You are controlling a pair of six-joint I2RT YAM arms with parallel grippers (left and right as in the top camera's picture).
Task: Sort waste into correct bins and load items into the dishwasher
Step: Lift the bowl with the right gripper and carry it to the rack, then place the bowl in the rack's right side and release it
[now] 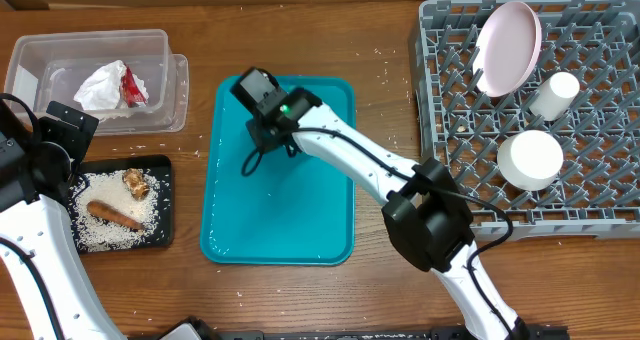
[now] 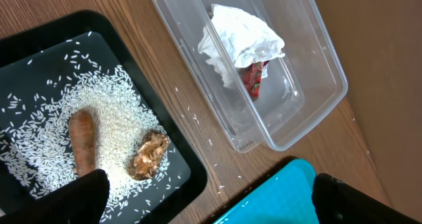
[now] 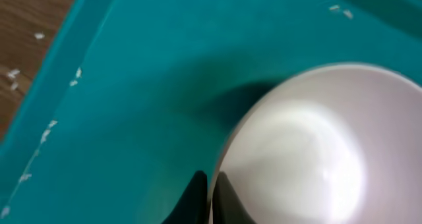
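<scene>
My right gripper (image 3: 211, 191) is shut on the rim of a white bowl (image 3: 310, 151), one finger inside and one outside, over the teal tray (image 3: 132, 118). In the overhead view that gripper (image 1: 268, 115) is over the tray's (image 1: 280, 210) far part and hides the bowl. My left gripper (image 2: 211, 204) is open and empty, above the far edge of the black tray (image 2: 165, 184). The black tray holds rice, a brown sausage-like piece (image 2: 82, 148) and a food scrap (image 2: 148, 155). The grey dish rack (image 1: 600, 50) holds a pink plate (image 1: 508, 45).
A clear bin (image 1: 60, 55) at the far left holds crumpled tissue (image 1: 105, 85) and a red wrapper (image 1: 133, 85). The rack also holds a white cup (image 1: 555, 95) and a white bowl (image 1: 530, 158). Rice grains are scattered on the wooden table.
</scene>
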